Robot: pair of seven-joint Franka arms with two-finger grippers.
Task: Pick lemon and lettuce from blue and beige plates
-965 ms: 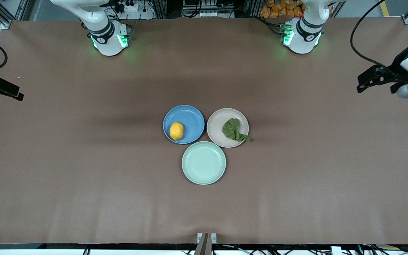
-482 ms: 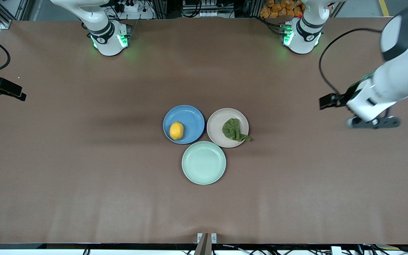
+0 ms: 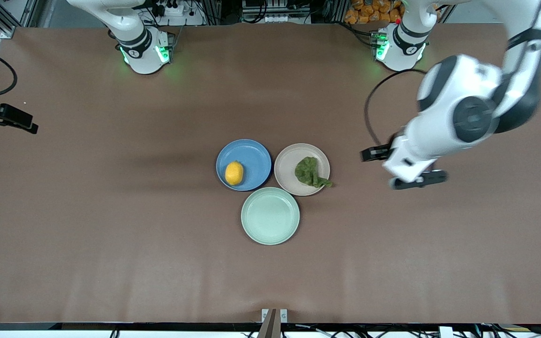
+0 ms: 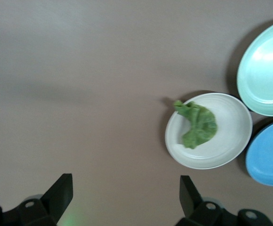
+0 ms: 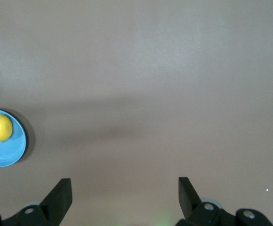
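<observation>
A wide brown surface (image 3: pixel 111 225) is carrying three round shallow plates clustered at its middle. The blue plate (image 3: pixel 251 157) is lying toward the right arm's end, and the beige plate (image 3: pixel 289 166) is sitting just beside it toward the left arm's end. The pale mint green plate (image 3: pixel 270 216) is resting nearer to the front camera than both, its rim meeting theirs. The two robot bases (image 3: pixel 143 51) are standing along the edge farthest from that camera.
</observation>
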